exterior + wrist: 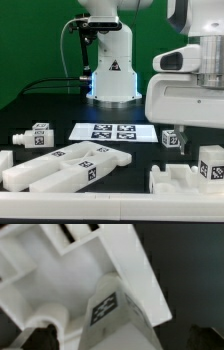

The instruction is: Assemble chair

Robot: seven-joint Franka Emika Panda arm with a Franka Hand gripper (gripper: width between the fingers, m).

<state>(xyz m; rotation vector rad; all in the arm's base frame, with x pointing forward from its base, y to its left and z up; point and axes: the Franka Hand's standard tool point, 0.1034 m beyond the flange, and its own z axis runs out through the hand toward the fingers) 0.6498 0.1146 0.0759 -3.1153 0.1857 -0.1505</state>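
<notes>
In the wrist view a white chair piece point(70, 274) with cut-out slots and a black-and-white tag point(105, 307) fills the picture. Its narrow ridge runs between the fingers of my gripper point(120, 340). The dark fingers point(36, 340) stand wide apart on either side, with a dark gap showing on one side, so the gripper is open around the piece. In the exterior view the arm's bulky white body point(188, 90) hangs over tagged chair parts point(185, 180) at the exterior view's right with a finger showing below it. Long bars point(65, 165) and a pegged leg point(32, 135) lie at the exterior view's left.
The marker board point(105, 131) lies flat on the black table in front of the robot's base point(110, 70). A small tagged block point(172, 138) and another tagged part point(211, 163) stand under the arm. A cable point(68, 50) loops beside the base.
</notes>
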